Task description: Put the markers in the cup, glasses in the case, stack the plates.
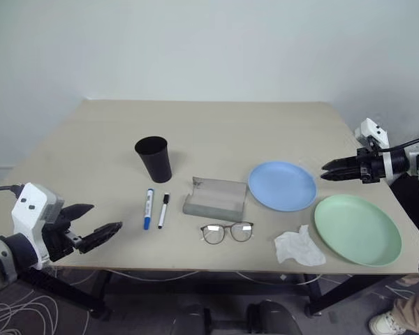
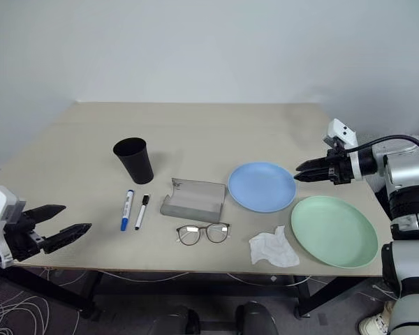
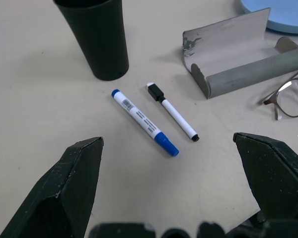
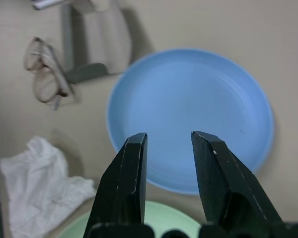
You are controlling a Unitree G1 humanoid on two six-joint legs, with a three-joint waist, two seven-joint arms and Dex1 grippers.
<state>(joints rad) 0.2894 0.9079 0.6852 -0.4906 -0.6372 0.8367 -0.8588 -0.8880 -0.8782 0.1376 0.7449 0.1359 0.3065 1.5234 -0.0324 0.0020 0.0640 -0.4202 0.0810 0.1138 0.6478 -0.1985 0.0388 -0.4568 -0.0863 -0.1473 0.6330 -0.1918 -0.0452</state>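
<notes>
On table, blue-capped marker label possibly a barcode, unreadable, left end effector spread, right end effector slightly parted, empty

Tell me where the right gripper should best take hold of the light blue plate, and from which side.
Probably the raised rim of the light blue plate on its right edge, where the right gripper hovers, open. The plate lies flat and shallow, so only the rim offers a pinch. Come in low from the right, clear of the mint green plate.
</notes>
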